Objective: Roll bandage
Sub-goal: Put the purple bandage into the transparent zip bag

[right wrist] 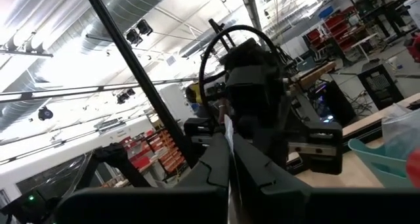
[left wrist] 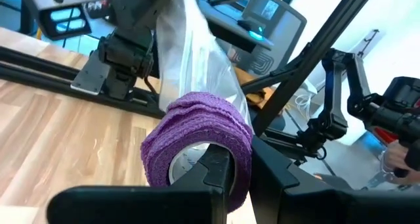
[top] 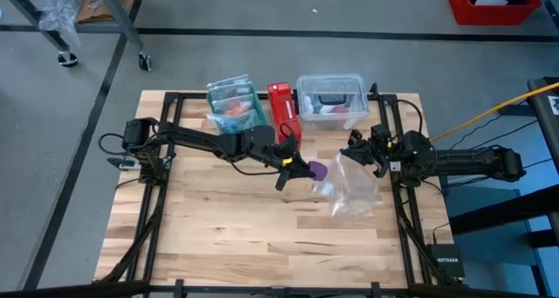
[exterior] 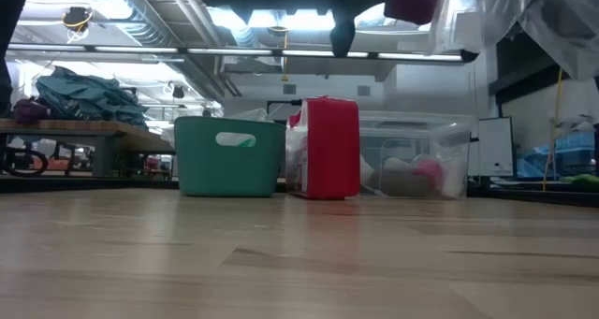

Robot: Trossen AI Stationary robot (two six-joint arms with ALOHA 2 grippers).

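Above the middle of the table, we have the left gripper (top: 301, 168) clamped on the bandage (left wrist: 200, 142), a purple coil already wound into a small roll and held clear of the wood, one finger (left wrist: 213, 171) passing through its hollow core and the other against its outer wraps. Just beside it hangs a clear plastic bag (top: 353, 186), pinched at its top edge by the right gripper (top: 362, 149), whose fingers are clenched on the film; the bag droops down toward the table between the two arms. To do this step well, we judge that we should keep the squeeze on the roll steady so the layers do not spring loose, and bring it in line with the bag's mouth only if that mouth stands open, which we cannot tell from here. The film is limp and likely to fold shut or cling. The surface is pale butcher-block wood, bare under the grippers. Along its far edge stand a green bin (exterior: 229, 156), a red box (exterior: 328, 149) and a clear plastic tub (exterior: 412, 160), side by side and well apart from the roll. Beyond them we see a workshop with ceiling ducts, benches, and a red crate (top: 493, 3) on the grey floor.
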